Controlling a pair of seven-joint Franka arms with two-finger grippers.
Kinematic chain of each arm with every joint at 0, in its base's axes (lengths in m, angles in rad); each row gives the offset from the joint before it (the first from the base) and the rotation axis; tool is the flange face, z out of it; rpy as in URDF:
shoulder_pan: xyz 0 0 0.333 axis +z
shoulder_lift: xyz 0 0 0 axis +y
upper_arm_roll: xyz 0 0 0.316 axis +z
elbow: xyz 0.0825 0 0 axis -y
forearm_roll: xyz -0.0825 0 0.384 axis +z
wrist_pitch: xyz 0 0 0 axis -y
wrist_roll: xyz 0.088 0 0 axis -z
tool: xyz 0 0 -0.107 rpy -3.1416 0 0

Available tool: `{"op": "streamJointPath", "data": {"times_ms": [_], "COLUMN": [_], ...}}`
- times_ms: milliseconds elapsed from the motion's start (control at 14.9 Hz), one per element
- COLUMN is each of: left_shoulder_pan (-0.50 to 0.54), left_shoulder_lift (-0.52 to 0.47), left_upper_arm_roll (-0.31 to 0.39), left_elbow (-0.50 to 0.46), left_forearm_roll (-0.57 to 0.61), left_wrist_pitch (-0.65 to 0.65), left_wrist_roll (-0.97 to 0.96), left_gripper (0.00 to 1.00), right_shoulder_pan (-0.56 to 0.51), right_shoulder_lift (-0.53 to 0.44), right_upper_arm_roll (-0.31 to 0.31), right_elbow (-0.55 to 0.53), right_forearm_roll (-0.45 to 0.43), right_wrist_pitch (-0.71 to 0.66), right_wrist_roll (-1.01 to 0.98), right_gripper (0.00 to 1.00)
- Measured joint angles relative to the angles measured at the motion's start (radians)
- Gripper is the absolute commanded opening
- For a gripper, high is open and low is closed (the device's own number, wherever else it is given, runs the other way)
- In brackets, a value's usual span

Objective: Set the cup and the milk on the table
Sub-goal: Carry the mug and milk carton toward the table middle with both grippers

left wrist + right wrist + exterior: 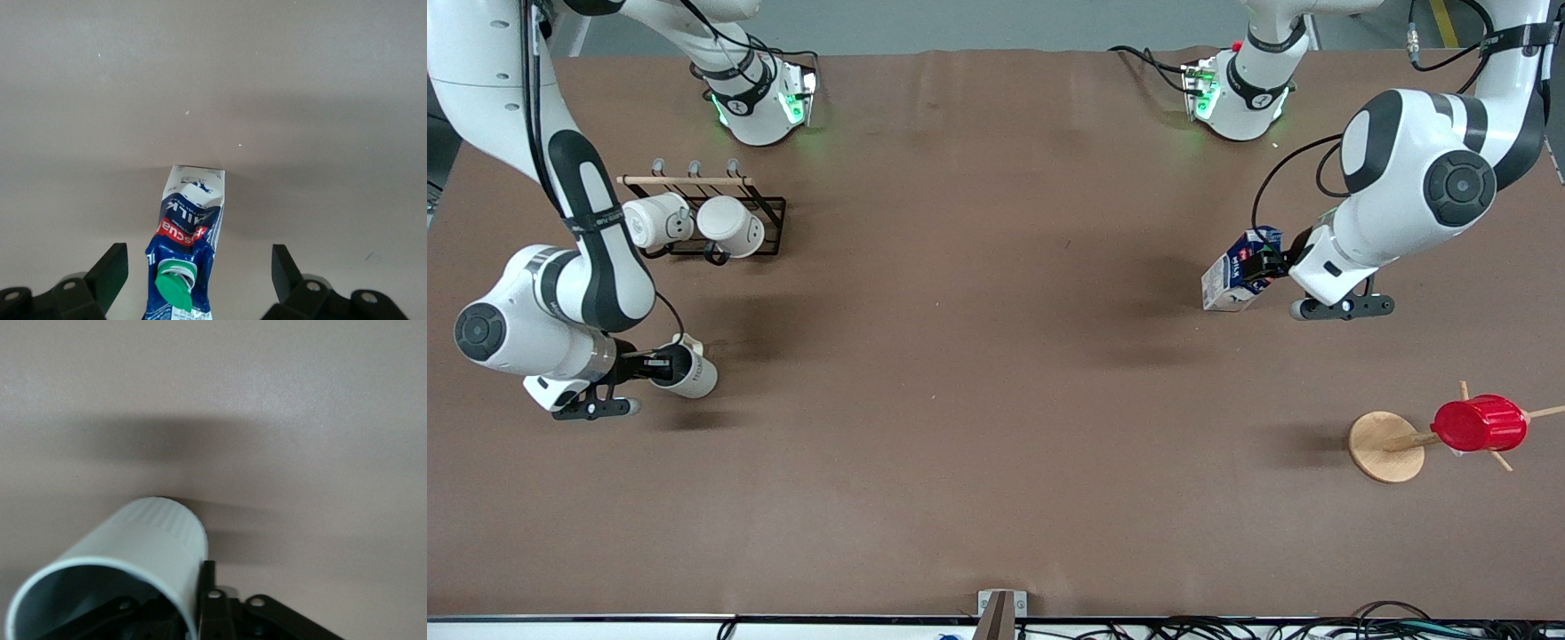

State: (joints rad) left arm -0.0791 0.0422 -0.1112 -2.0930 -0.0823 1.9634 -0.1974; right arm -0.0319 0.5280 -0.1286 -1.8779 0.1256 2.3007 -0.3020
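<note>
Two robot arms work over a brown table (996,462).

The left gripper (1264,264) is at the milk (1232,280), toward the left arm's end of the table. In the left wrist view its fingers (112,270) are spread wide, one on each side of the milk (189,227), with clear gaps and no grip. The milk stands upright, with its base on or very close to the table.

The right gripper (660,364) is over the table toward the right arm's end. It pinches the cup (687,369) by its rim, one finger (208,587) outside the wall and the other inside. The cup (133,553) is upright, mouth toward the wrist.

Risks, as I judge them: the upright milk may topple if a finger brushes it as the arm comes down. The cup may land on the edge of its base and roll if let go at a tilt (a rim pinch gives little control over its angle).

Hard to tell: whether the cup's base touches the table, and where the cup's handle is. The milk's carton (175,285) runs to the picture's edge.

Also present: a rack (769,209) with two white mugs (694,224), and a red cup (1480,424) on a wooden stand (1383,449).
</note>
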Motion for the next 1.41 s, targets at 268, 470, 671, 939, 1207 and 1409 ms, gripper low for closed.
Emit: {"op": "streamJointPath", "data": {"times_ms": [268,470,671,939,1207,1409], "left_shoulder_pan": [0.0,0.001,0.001,0.002,0.003,0.002], "left_shoulder_lift": [0.021,0.022,0.022,0.022,0.022,0.022], "left_upper_arm_roll": [-0.01,-0.01,-0.01,-0.01,-0.01,-0.01], "left_elbow": [-0.024,-0.06,-0.083,-0.095,-0.1,-0.116], "left_forearm_roll": [0.003,0.019,0.036,0.066,0.074,0.079], "left_wrist_pitch": [0.001,0.001,0.002,0.002,0.001,0.001], "left_wrist_roll": [-0.002,-0.002,-0.002,0.003,0.004,0.005], "left_gripper": [0.94,0.94,0.93,0.93,0.93,0.9], "right_shoulder_pan": [0.012,0.043,0.076,0.134,0.187,0.232], "right_shoulder_lift": [-0.004,-0.038,-0.091,-0.114,-0.113,-0.095], "right_upper_arm_roll": [0.009,0.054,0.157,0.31,0.491,0.565], "right_elbow": [0.043,0.084,0.087,0.085,0.074,0.059], "right_forearm_roll": [0.009,0.011,0.011,-0.012,-0.158,-0.22], "right_wrist_pitch": [-0.056,-0.124,-0.146,-0.152,-0.101,-0.055], "right_wrist_roll": [0.025,0.124,0.319,0.639,1.019,1.217], "right_gripper": [0.0,0.0,0.0,0.0,0.0,0.01]}}
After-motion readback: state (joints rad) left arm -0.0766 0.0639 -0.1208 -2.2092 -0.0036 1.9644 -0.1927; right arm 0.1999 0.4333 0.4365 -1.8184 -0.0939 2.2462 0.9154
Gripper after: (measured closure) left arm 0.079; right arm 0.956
